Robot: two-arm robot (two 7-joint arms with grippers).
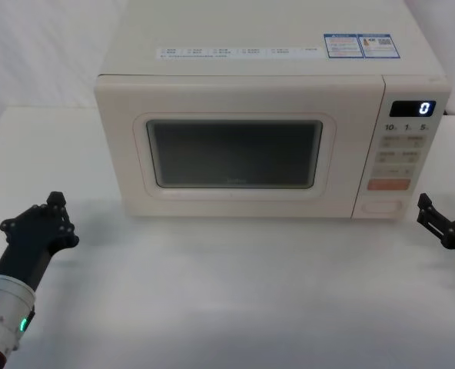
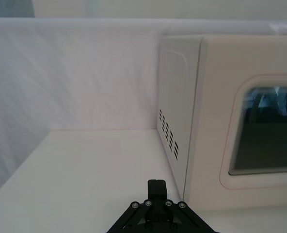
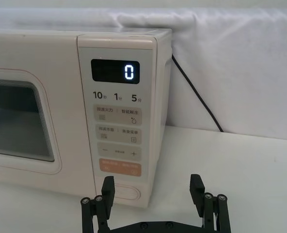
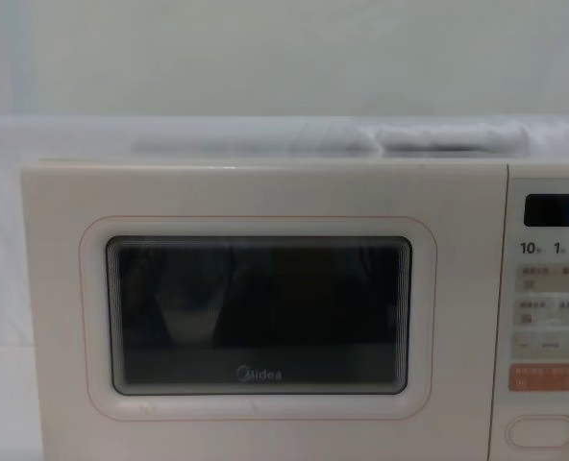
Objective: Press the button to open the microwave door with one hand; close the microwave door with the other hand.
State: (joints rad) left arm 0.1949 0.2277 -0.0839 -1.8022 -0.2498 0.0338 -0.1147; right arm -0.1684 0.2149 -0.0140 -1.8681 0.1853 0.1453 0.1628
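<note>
Black and spread apart, the fingers [image 3: 108, 187] of the right gripper [image 3: 153, 187] pinch nothing; both fingertips are still short of the button [image 3: 128, 192], off to its right. In the head view this right gripper [image 1: 440, 223] hovers over the tabletop [image 1: 235, 292] near its right edge, beside the microwave's front right corner. The left gripper [image 1: 39, 227] hangs near the left edge of the tabletop, well apart from the microwave; its fingers are pressed together.

The button [image 1: 384, 207] is the wide cream oval lowest on the control panel [image 1: 403, 150], under the orange key [image 1: 389, 184]. It looks like hard plastic on a spring, so a single fingertip pushed straight in at its middle should trip the latch; off centre, the tip could slide on the smooth face or catch the orange key.

The microwave door [image 1: 239, 150] is shut, flush with the front. It is a stiff, light panel with a glass-like window [image 1: 235, 154] and no handle to grip. Judging by the latch on the right, it should hinge on the left, so the free right edge is the place to push it closed, gently, lest the oven slide back.
</note>
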